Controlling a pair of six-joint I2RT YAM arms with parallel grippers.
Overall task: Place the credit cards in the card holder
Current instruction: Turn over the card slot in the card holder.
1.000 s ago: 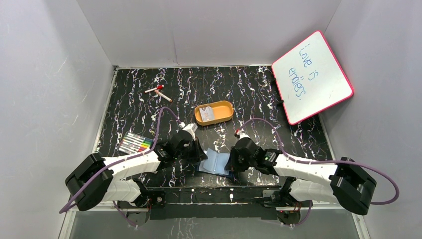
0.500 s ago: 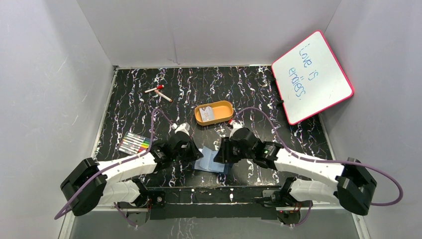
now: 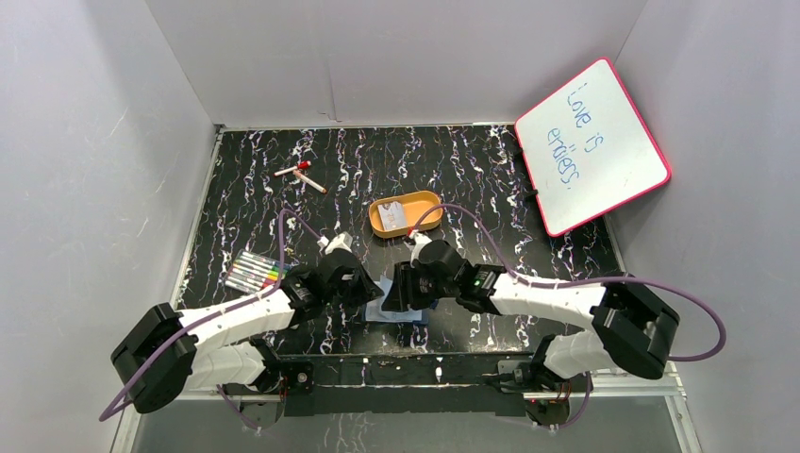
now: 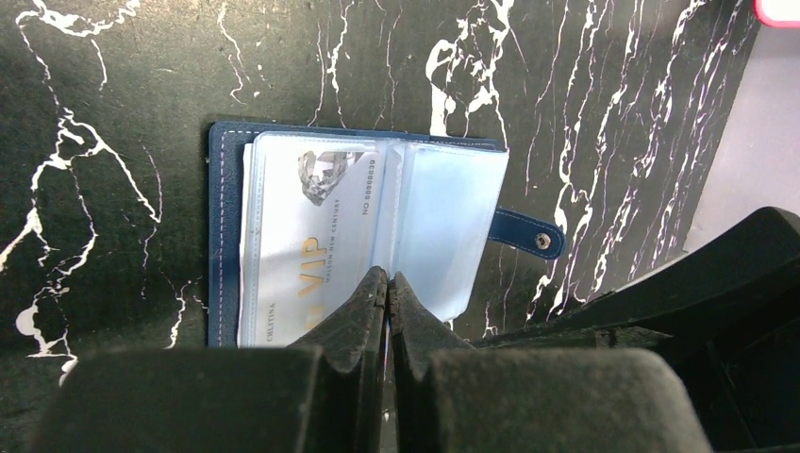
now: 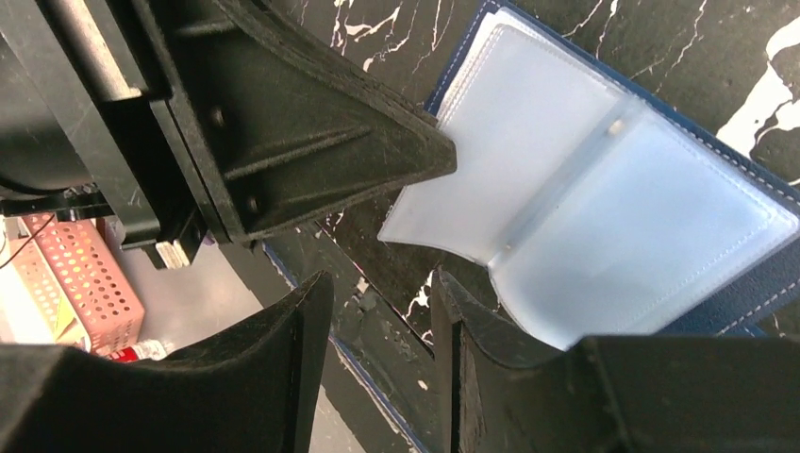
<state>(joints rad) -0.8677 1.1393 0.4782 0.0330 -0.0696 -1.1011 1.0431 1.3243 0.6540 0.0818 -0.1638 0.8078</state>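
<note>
Card holder (image 4: 415, 217) lies open and flat on the tabletop (image 3: 491, 189), near edge, between both arms; snap tab (image 4: 528, 236) flung out to one side. Clear sleeves fanned; one VIP card (image 4: 311, 236) sits in a sleeve. Left gripper (image 4: 385, 283) clenched, tips over the open sleeves; whether they are pinning the holder open, or a page is nipped, cannot tell. Right gripper (image 5: 382, 293) released, jaws apart, nothing between them, just beside the loose sleeve edge. Second card (image 3: 396, 218) waits in the orange tray (image 3: 429, 201), well apart, farther back. Judgement: one card in, one left to fetch
</note>
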